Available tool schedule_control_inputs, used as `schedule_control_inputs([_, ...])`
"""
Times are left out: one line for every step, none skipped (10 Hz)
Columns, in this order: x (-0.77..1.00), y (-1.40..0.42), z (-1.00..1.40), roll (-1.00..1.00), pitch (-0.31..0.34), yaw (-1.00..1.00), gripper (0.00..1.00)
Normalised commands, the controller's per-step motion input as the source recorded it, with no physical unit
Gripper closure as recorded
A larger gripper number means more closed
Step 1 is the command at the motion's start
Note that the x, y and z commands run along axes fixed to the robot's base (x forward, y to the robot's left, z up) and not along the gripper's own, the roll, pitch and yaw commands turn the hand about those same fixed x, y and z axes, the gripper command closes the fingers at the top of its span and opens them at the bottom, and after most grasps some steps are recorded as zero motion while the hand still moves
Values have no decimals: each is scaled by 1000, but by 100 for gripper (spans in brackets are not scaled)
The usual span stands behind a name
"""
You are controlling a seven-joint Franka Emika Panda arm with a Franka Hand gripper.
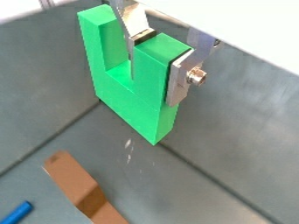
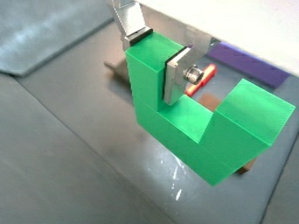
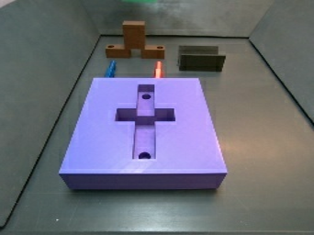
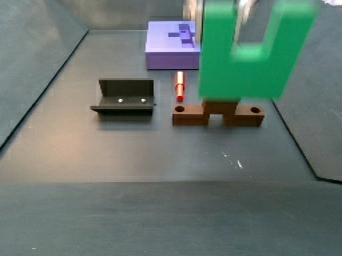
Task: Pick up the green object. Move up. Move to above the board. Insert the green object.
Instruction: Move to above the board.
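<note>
The green object (image 1: 128,92) is a bright green U-shaped block with two thick legs pointing up. My gripper (image 1: 158,57) is shut on one of its legs, one finger in the central gap and one on the outer face, as both wrist views show (image 2: 153,54). In a side view the green object (image 4: 230,70) hangs in the air above the brown block, well clear of the floor. The board (image 3: 105,138), a lavender slab with a cross-shaped recess and two round holes, lies flat on the floor. It also shows at the back of a side view (image 4: 163,45).
A brown stepped block (image 4: 214,115) sits below the held piece. A dark olive open box (image 4: 123,98) stands beside it. A red peg (image 4: 179,88) and a blue peg (image 3: 108,69) lie between these and the board. Grey walls ring the floor.
</note>
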Motion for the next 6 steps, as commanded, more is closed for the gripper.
schedule_control_inputs([49, 17, 1400, -8, 61, 1, 100])
schedule_control_inputs([11, -8, 434, 7, 96, 4, 100])
schedule_control_inputs([22, -6, 169, 15, 76, 4, 100])
schedule_control_inputs([14, -1400, 126, -109, 91, 236, 100])
schedule_control_inputs([10, -1400, 117, -73, 89, 212, 100])
schedule_control_inputs([2, -1400, 117, -4, 35, 150, 100])
